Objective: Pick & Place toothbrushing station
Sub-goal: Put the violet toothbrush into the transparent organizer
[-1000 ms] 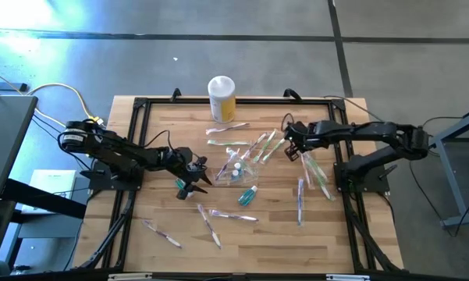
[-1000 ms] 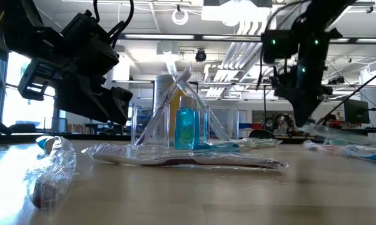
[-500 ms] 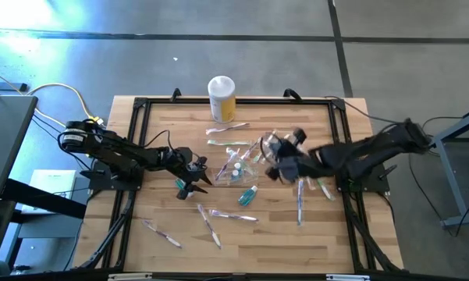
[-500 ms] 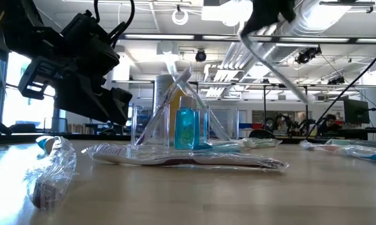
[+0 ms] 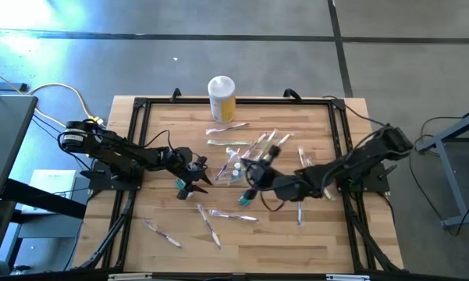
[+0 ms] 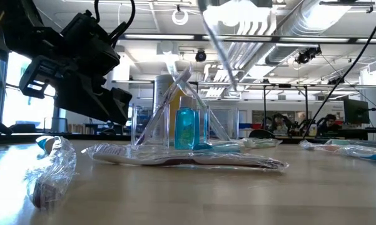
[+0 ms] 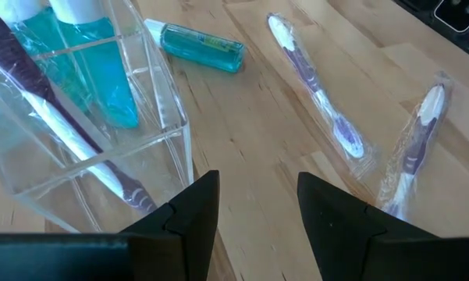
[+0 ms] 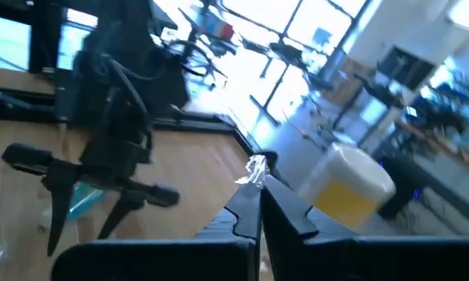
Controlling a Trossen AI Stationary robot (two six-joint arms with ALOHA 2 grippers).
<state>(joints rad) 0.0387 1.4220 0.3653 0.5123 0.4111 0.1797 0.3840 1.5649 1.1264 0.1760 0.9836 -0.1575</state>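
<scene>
The clear plastic container stands on its base mid-table, with teal tubes and toothbrushes inside; it also shows in the low view and the left wrist view. My left gripper is open and empty, just left of the container, with its fingers near one container corner. My right gripper is raised just right of the container and shut on a wrapped toothbrush. My right gripper pinches the wrapped toothbrush between its two shut fingers; only a bit of crinkled wrapper shows past the fingertips. In the low view the toothbrush is lifted clear of the table and hangs slanted. Which part of the brush it has, I cannot tell.
A yellow jar with a white lid stands at the far edge. Wrapped toothbrushes lie loose near the front, front left, right and behind the container. A teal tube lies in front of the container.
My right gripper has gone from the loose toothbrushes at the table's right toward the container at mid-table, rising and carrying a wrapped toothbrush lifted clear of the table. My left gripper has kept still.
</scene>
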